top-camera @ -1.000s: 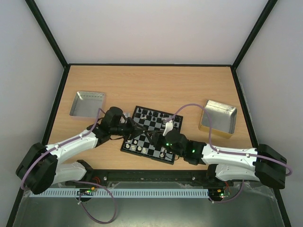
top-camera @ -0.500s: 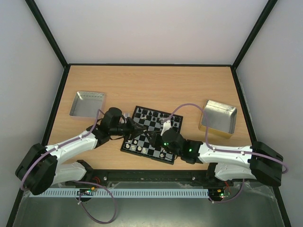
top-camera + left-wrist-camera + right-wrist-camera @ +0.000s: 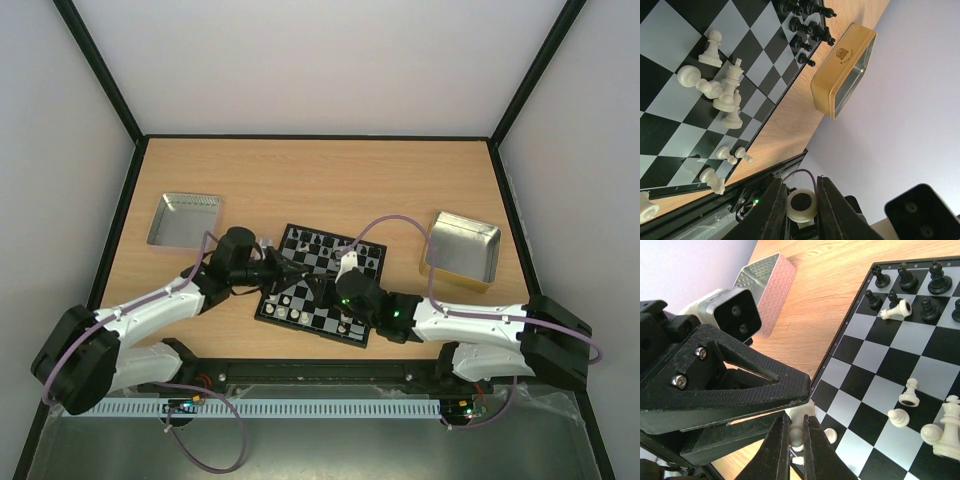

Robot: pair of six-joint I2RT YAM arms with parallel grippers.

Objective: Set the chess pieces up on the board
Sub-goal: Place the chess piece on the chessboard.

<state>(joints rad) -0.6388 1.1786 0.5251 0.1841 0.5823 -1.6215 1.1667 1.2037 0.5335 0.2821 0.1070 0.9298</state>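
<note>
The board (image 3: pixel 372 262) lies mid-table with black chessmen (image 3: pixel 318 240) along its far edge and cream-white ones (image 3: pixel 290 308) near its front. My left gripper (image 3: pixel 296 274) and right gripper (image 3: pixel 318 290) meet tip to tip over the board's left part. In the left wrist view my left gripper (image 3: pixel 801 187) is shut on a white piece (image 3: pixel 801 206), seen base-on. In the right wrist view my right gripper (image 3: pixel 796 422) is shut on the same piece's upper part (image 3: pixel 799 416), just under the left fingers (image 3: pixel 740 385). Loose white pieces (image 3: pixel 722 90) stand and lie on the board (image 3: pixel 670 125).
A silver tray (image 3: pixel 185 220) sits at the left; it also shows in the right wrist view (image 3: pixel 762 295). A gold-sided tray (image 3: pixel 462 248) sits at the right, seen also in the left wrist view (image 3: pixel 845 70). One white piece (image 3: pixel 894 311) lies among the black ones (image 3: pixel 910 285).
My right gripper has moved left across the board towards the left gripper, and now closes on the white piece that the left one holds. The left arm has barely shifted.
</note>
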